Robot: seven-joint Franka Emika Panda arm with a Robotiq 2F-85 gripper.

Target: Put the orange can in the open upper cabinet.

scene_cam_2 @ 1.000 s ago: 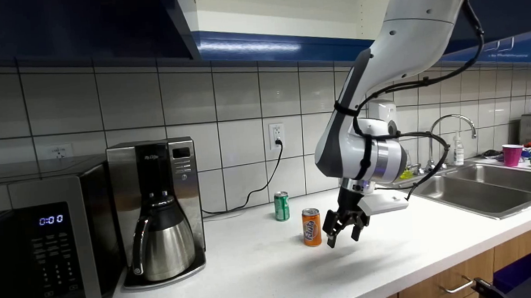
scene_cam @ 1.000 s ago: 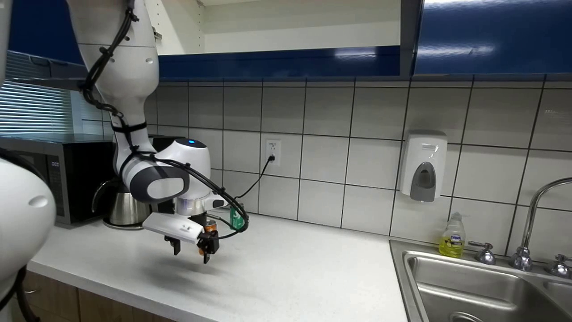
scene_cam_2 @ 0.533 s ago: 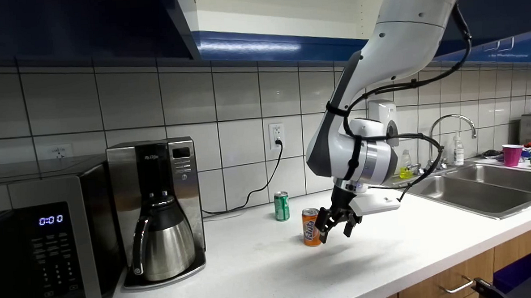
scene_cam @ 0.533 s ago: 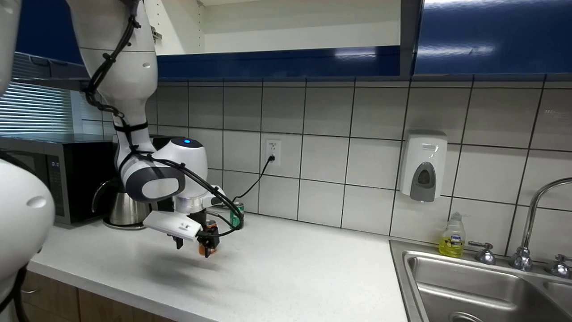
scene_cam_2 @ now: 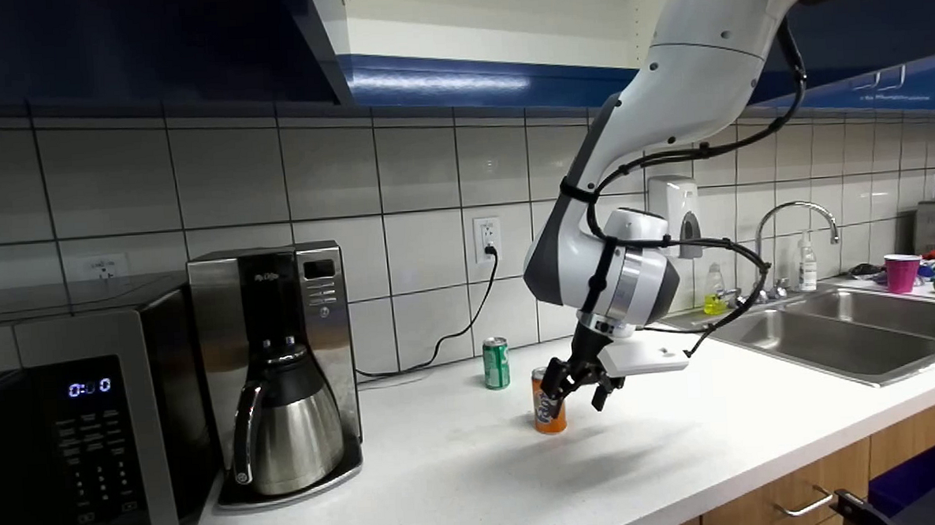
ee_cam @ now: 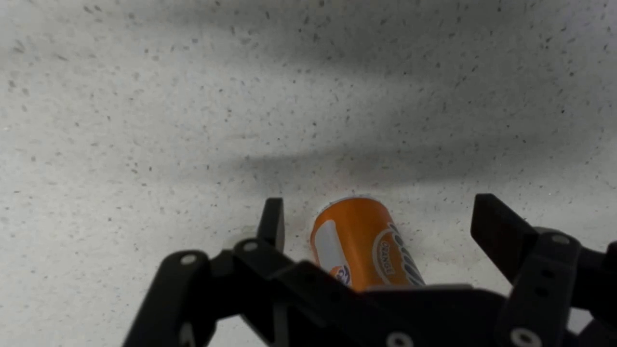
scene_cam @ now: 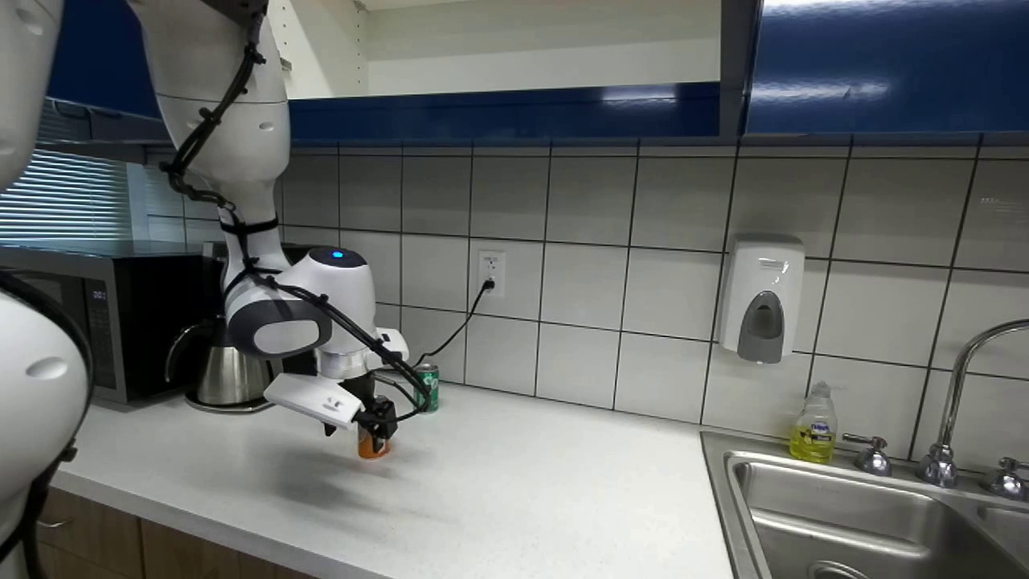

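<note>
The orange can (scene_cam_2: 550,422) stands upright on the counter in both exterior views, partly hidden by the gripper in an exterior view (scene_cam: 371,447). My gripper (scene_cam_2: 577,407) is open and low over the counter, one finger in front of the can. In the wrist view the can (ee_cam: 359,236) shows between the open fingers (ee_cam: 378,212), with a gap on each side, nearer the left finger; the gripper body hides its top. The open upper cabinet (scene_cam: 547,60) shows its pale interior above the counter, also in an exterior view (scene_cam_2: 489,25).
A small green can (scene_cam_2: 496,364) stands behind the orange can near the tiled wall. A coffee maker (scene_cam_2: 276,302) and a microwave (scene_cam_2: 80,421) stand at one side. A sink (scene_cam: 852,515) is at the other side. The cabinet's blue lower edge (scene_cam: 498,115) runs above the counter.
My gripper has moved toward the orange can, from beside it to around or over it. It stays open. The can has not moved.
</note>
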